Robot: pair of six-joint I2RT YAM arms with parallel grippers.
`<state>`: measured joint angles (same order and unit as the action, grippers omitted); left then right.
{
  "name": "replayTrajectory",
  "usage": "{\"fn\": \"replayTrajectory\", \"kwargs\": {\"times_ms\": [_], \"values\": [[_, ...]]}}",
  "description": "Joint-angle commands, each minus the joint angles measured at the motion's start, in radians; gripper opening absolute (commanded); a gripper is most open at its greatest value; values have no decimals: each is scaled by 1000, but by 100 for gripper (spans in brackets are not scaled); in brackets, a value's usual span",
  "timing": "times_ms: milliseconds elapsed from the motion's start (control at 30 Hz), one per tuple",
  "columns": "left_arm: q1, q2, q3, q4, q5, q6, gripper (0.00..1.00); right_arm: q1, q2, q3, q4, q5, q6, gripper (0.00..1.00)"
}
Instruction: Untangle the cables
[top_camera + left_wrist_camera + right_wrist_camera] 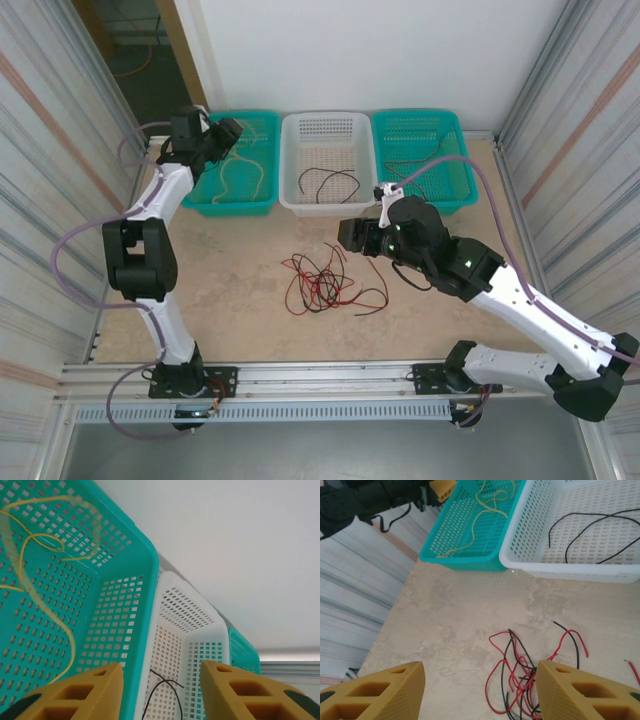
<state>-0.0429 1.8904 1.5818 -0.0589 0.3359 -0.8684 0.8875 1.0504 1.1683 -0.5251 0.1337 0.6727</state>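
Observation:
A tangle of thin red and black cables (322, 282) lies on the table's middle, also in the right wrist view (530, 672). A yellowish-tan cable (243, 178) (37, 575) (477, 517) lies in the left teal basket (235, 195). A black cable (328, 182) (165, 695) (592, 527) lies in the white basket (325, 205). My left gripper (228, 131) (160, 692) hangs open over the left basket's back part. My right gripper (350, 236) (480, 692) is open, empty, above the table just right of the tangle.
A second teal basket (440, 190) at the back right holds a dark cable (410, 160). Corrugated walls (50, 200) flank both sides. The aluminium rail (300, 385) runs along the near edge. Bare table lies left of the tangle (445, 630).

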Motion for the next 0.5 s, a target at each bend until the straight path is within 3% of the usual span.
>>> {"fn": "replayTrajectory", "kwargs": {"times_ms": [0, 233, 367, 467], "values": [[2, -105, 4, 21, -11, 23, 46, -7, 10, 16, -17, -3, -13, 59], [-67, -290, -14, -93, 23, 183, 45, -9, 10, -3, -20, 14, 6, 60], [-184, -430, -91, -203, 39, 339, 44, -19, 46, -9, -63, 37, 34, 59], [-307, -565, -211, -282, -16, 477, 45, -35, 79, -26, -87, 46, 61, 58]]}}
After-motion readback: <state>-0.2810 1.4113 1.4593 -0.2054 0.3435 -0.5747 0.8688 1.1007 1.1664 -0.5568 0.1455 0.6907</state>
